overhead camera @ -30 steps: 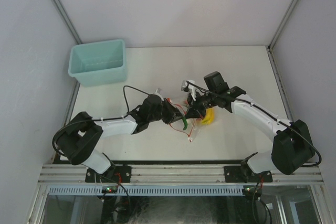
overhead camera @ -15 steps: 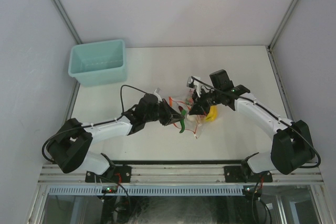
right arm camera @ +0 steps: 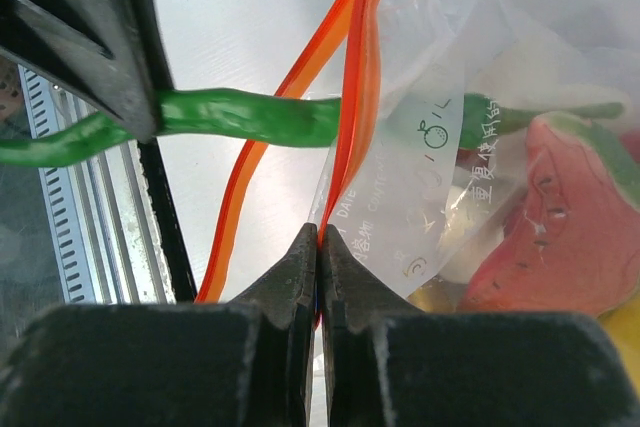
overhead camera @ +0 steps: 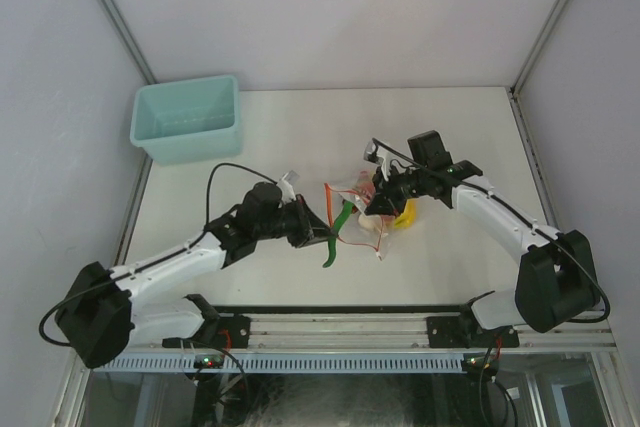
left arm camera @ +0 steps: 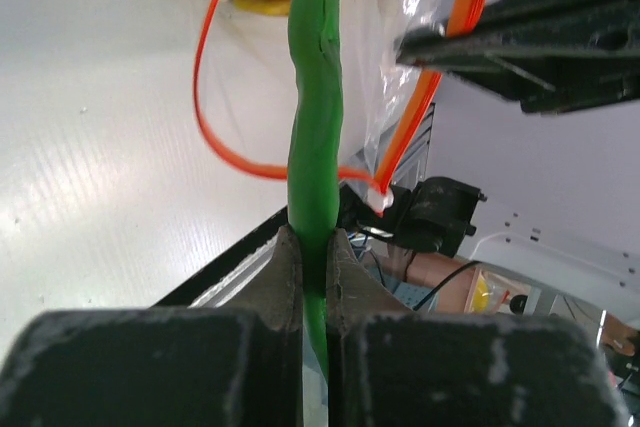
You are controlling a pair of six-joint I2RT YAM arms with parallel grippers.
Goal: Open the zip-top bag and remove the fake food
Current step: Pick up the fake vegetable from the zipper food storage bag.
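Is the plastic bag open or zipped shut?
Open: zip strips on the bag gape apart, and the green piece sticks out between them, pinched by the left gripper.

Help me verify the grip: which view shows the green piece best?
Left wrist: the green piece fills the frame, pinched in the left end effector. Right wrist shows it crossing the mouth of the zip-top bag; the top view shows only a small green curve.

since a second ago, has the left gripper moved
Yes. Against the teal bin, the left gripper, shut on the green piece, has drawn back leftward and toward the near edge of the table.
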